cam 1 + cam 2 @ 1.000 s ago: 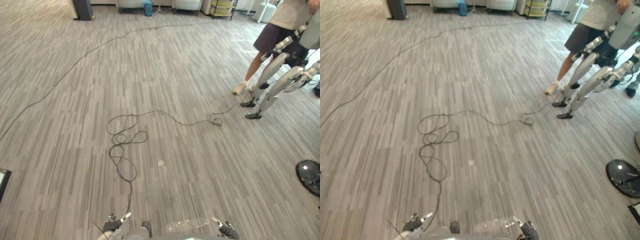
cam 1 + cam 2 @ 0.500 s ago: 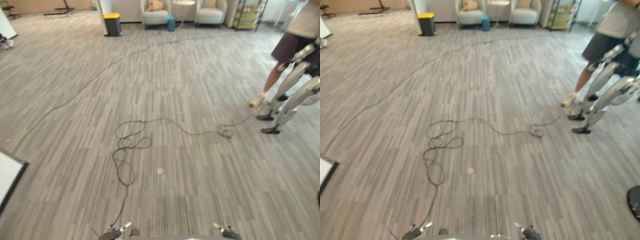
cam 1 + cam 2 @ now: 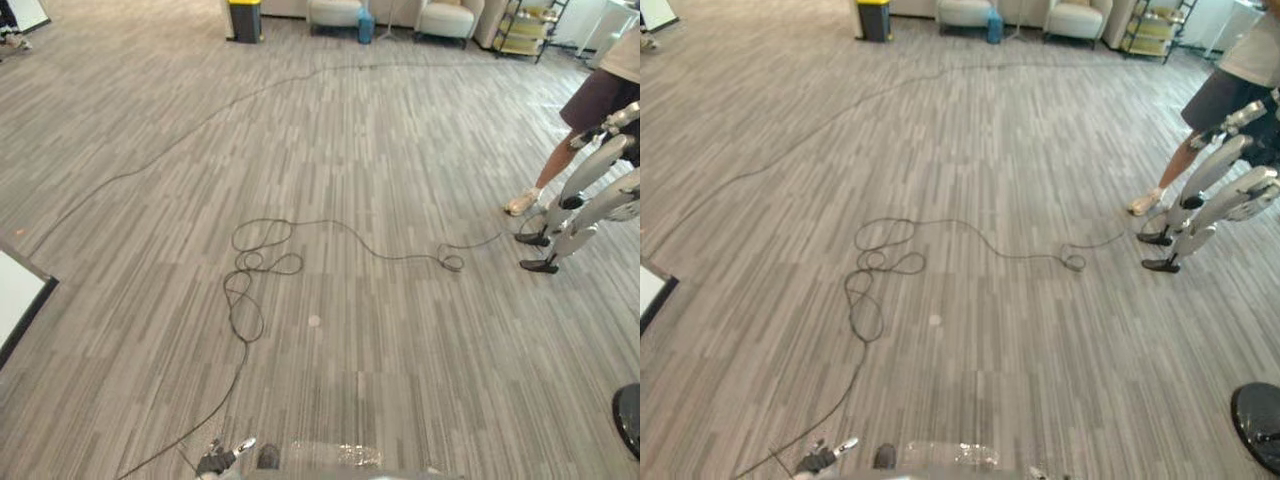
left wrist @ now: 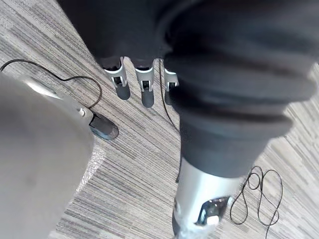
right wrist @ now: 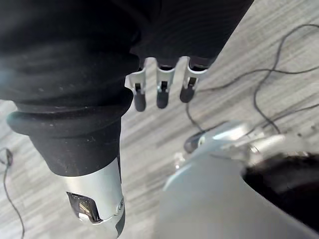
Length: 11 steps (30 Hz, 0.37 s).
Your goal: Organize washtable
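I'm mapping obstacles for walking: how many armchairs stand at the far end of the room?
2. The first armchair sits just right of the yellow-lidded bin; the second armchair stands further right, beside the shelf rack. More may lie beyond the view's top edge.

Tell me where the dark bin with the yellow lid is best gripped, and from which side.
Probably its two sides just below the lid, coming from the near side: the bin stands upright with bare floor in front, and no handle can be made out from here.
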Motion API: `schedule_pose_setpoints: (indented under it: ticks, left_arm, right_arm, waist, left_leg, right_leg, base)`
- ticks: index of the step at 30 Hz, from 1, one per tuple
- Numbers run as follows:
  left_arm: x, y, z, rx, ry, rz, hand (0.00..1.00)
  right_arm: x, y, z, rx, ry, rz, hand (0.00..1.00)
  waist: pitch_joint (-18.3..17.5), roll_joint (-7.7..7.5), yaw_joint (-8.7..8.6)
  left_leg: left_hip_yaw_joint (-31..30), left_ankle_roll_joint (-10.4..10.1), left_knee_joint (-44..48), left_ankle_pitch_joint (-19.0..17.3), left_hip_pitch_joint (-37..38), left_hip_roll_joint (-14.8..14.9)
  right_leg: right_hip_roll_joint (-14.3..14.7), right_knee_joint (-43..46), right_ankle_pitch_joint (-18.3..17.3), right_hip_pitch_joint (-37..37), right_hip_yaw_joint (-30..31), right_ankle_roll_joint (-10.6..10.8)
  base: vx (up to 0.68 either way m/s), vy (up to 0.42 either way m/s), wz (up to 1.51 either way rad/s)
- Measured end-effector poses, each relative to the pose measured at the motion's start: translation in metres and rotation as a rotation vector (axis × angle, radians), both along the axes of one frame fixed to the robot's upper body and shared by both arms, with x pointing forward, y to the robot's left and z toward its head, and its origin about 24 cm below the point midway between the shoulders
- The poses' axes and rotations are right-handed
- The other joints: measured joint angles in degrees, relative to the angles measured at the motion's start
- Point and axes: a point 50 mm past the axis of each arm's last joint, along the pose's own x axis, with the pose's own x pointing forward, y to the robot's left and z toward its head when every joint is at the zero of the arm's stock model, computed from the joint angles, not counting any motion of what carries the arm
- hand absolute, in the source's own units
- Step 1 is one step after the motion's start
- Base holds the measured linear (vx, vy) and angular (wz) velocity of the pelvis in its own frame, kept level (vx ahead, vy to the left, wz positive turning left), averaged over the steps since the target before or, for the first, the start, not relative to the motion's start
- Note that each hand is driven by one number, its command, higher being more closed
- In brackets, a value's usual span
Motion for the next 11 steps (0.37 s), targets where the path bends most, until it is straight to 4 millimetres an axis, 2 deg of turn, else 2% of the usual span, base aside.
schedule_pose_setpoints:
  ticks: [2, 6, 11]
  left_arm:
    - [0.001, 0.0, 0.0, 0.002, 0.007, -0.035, 0.0]
    - [0.006, -0.003, 0.0, 0.005, 0.007, -0.118, 0.0]
    - [0.009, -0.008, 0.0, -0.004, 0.009, -0.138, 0.0]
  right_arm:
    - [-0.001, 0.001, 0.0, 0.013, -0.001, 0.012, 0.0]
    - [0.008, 0.003, 0.0, 0.018, -0.012, 0.043, 0.0]
    - [0.01, 0.001, 0.0, 0.024, -0.024, 0.002, 0.0]
  waist:
    - [0.0, 0.01, 0.08]
    - [-0.1, -0.39, 0.0]
    - [0.6, 0.04, -0.18]
  left_leg:
    - [-0.5, -0.1, 0.0, 0.0, 0.9, -0.5]
    - [-0.3, -0.1, -0.5, 0.0, 1.7, -0.1]
    - [1.1, -0.1, -0.5, 0.0, 2.5, 0.8]
  right_leg:
    - [-0.4, -0.6, 0.3, 1.7, -0.6, 0.5]
    - [0.1, -1.4, 0.4, 3.0, -0.6, 0.6]
    - [0.9, -1.7, 0.6, 3.6, 0.0, 0.3]
  base:
    - [0.09, 0.025, 0.25]
    - [0.05, -0.023, 0.05]
    - [-0.01, -0.026, -0.07]
